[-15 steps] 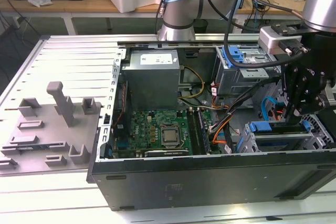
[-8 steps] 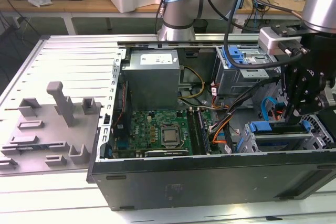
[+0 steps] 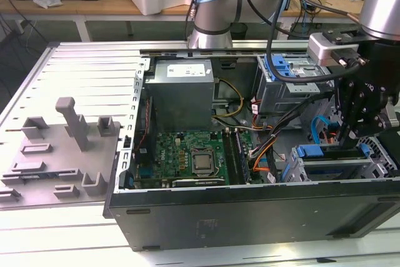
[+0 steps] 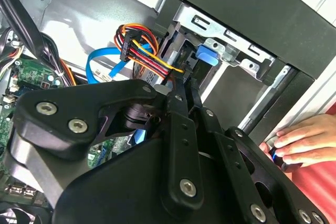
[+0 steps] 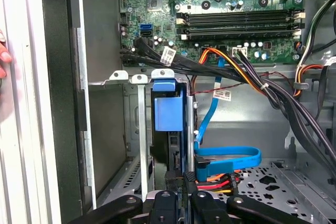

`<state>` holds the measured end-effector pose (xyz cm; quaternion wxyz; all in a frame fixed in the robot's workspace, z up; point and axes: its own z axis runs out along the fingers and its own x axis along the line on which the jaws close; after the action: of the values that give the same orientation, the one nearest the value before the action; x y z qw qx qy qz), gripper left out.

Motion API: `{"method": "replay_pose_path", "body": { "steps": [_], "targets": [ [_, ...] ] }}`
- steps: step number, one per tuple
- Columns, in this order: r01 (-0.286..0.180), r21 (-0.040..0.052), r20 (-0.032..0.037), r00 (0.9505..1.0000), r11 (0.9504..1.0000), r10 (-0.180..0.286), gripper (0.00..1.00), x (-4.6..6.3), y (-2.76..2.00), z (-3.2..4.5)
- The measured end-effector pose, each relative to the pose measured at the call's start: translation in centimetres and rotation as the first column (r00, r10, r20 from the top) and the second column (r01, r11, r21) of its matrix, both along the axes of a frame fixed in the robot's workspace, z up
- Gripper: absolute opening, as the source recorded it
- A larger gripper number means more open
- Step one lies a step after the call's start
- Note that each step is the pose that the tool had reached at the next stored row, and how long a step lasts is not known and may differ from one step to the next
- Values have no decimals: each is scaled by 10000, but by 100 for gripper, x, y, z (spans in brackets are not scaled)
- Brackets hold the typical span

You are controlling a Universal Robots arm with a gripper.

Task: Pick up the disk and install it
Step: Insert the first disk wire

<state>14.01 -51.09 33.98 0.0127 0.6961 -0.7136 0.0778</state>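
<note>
Fingers (image 4: 184, 85): the two black bars were drawn close together with a narrow gap. Could not tell whether they were pinching anything.

The disk (image 5: 181, 135) stood on edge in a slot of the metal drive cage (image 5: 134, 129), directly ahead of the fingertips. Its bright blue carrier rail ran away from them into the cage. Whether the tips touched it could not be told.

A blue plastic tab (image 5: 168, 106) sat on top of the cage, beyond the fingertips.

Just beside the fingers, a flat blue data cable (image 5: 231, 156) looped across the case floor. A red, yellow and orange wire bundle (image 4: 139, 45) lay close to the tips.

Further out past the cage was the green motherboard (image 5: 236, 3).

In the exterior view the fingers hung over the cage at one corner of the open black computer case (image 3: 250, 211).

A person's hand (image 4: 307, 137) rested outside the case wall, to the side of the fingers.

Well apart from the fingers, grey fixture blocks (image 3: 69, 129) lay on the table (image 3: 62, 229) beyond the case's other end.
</note>
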Motion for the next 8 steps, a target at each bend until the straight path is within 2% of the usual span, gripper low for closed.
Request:
{"method": "replay_pose_path", "body": {
  "steps": [8],
  "targets": [
    [0,1,0,10000,10000,0,17,0,0,-9]
  ]
}}
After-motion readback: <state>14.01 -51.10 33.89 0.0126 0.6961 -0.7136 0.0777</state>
